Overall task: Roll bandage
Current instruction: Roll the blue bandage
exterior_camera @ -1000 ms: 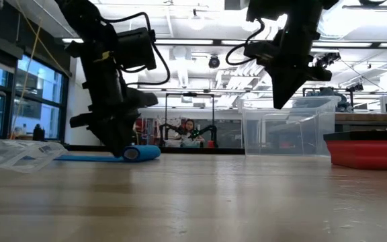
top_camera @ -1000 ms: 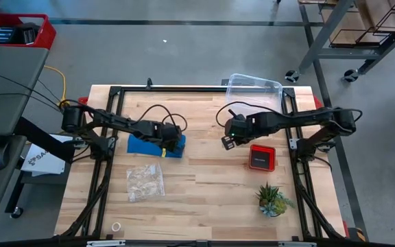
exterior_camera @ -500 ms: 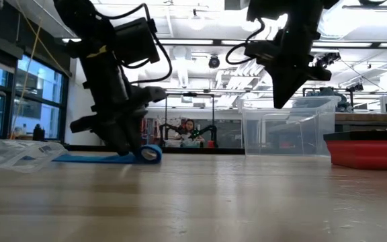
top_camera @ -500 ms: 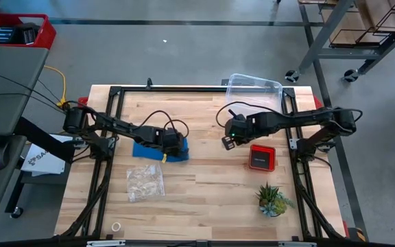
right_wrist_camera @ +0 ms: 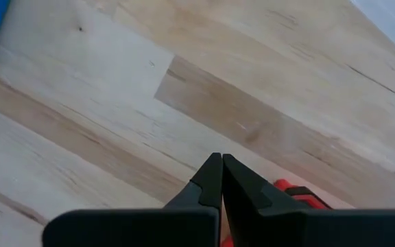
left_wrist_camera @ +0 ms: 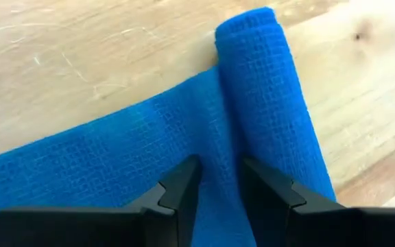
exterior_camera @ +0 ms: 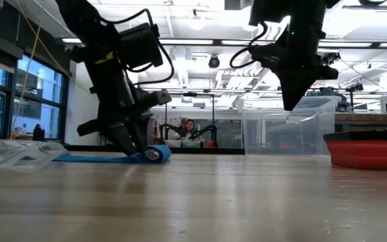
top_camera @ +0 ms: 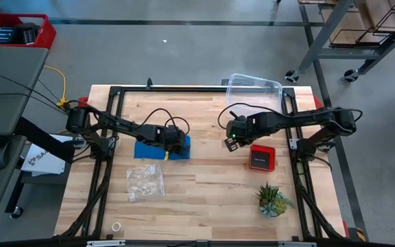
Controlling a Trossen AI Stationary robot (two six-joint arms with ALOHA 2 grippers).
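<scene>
Since a second ago the left claw [top_camera: 177, 144] has pushed toward the frame's right, and the rolled end of the bandage [top_camera: 158, 150] has travelled with it, leaving more flat strip behind. That blue bandage lies on the counter [top_camera: 204, 180] left of centre in the high view; in the left wrist view the roll [left_wrist_camera: 269, 103] sits just ahead of the fingers [left_wrist_camera: 184, 189], which stand slightly parted and press down on the flat fabric without gripping it. At centre right, the right claw [top_camera: 231, 143] hangs clenched and empty above the wood, near the red-and-black device [top_camera: 261, 157]. A clear bag [top_camera: 145, 182] lies below the bandage, a clear box [top_camera: 253, 91] at upper right
</scene>
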